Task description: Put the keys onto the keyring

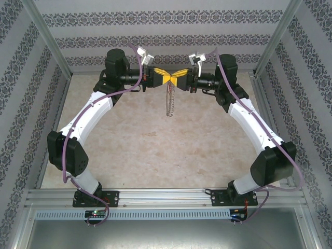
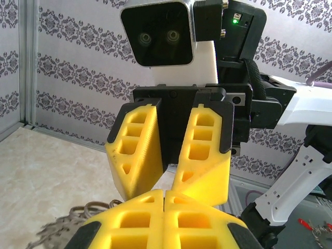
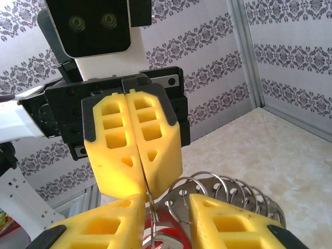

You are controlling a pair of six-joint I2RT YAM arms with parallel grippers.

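Both grippers meet tip to tip in mid-air at the back of the table. My left gripper (image 1: pixel 166 78) is shut on the thin wire of the keyring (image 1: pixel 169 104), which hangs down from it as a floppy silvery loop. In the right wrist view the wire (image 3: pixel 151 201) runs out of the left gripper's shut tips (image 3: pixel 141 179). My right gripper (image 3: pixel 166 205) is closing on the red head of the key (image 3: pixel 179 233), right against the wire. Small rings and metal tabs (image 3: pixel 233 189) fringe the loop beside it. The left wrist view shows my shut left gripper (image 2: pixel 165 196).
The beige tabletop (image 1: pixel 155 150) lies below the hanging loop. Patterned walls (image 1: pixel 166 41) close in the back and both sides. An aluminium rail (image 1: pixel 166 197) at the near edge carries both arm bases.
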